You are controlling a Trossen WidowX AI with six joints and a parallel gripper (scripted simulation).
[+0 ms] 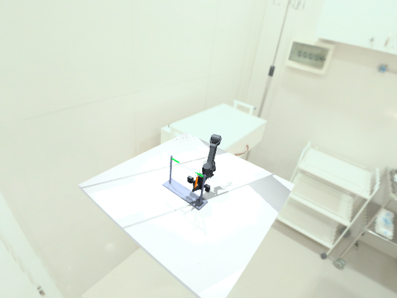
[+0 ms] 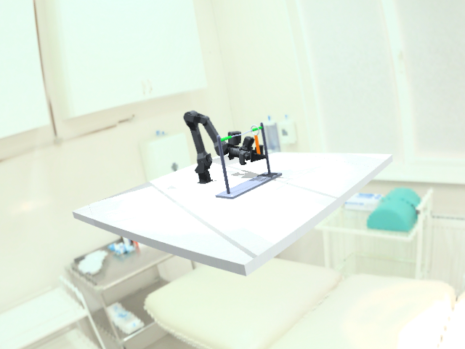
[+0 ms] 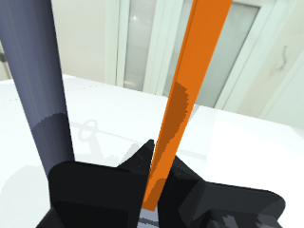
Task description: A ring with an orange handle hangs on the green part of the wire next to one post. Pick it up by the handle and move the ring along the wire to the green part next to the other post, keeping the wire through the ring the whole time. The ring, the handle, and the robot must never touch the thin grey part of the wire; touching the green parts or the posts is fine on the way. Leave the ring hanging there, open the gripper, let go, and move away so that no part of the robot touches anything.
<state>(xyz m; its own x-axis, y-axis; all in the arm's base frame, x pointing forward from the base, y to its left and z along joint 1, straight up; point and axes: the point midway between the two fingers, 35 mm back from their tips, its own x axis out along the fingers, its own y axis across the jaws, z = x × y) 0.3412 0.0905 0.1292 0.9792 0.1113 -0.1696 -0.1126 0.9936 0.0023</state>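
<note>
The orange handle (image 1: 196,182) (image 2: 257,145) (image 3: 177,95) hangs nearly upright below its pale ring (image 2: 251,131). My gripper (image 1: 195,189) (image 2: 259,155) (image 3: 154,143) is shut on the handle's lower end. In the exterior view the ring is around the right green part (image 1: 200,174) (image 2: 257,129), near its inner end. Whether the ring touches the wire is too small to tell. The post beside it (image 1: 202,190) (image 2: 265,150) (image 3: 38,85) stands close to the handle, with a gap in the wrist view. The other green part (image 1: 175,160) (image 2: 226,138) adjoins the far post (image 1: 170,169) (image 2: 223,165).
The thin grey wire (image 1: 187,167) (image 2: 242,133) spans between the green parts, above my gripper. The flat base (image 1: 179,189) (image 2: 240,188) joins both posts on the white table (image 1: 144,205) (image 2: 180,221). The arm (image 1: 211,155) (image 2: 195,139) reaches in from the side of the stand.
</note>
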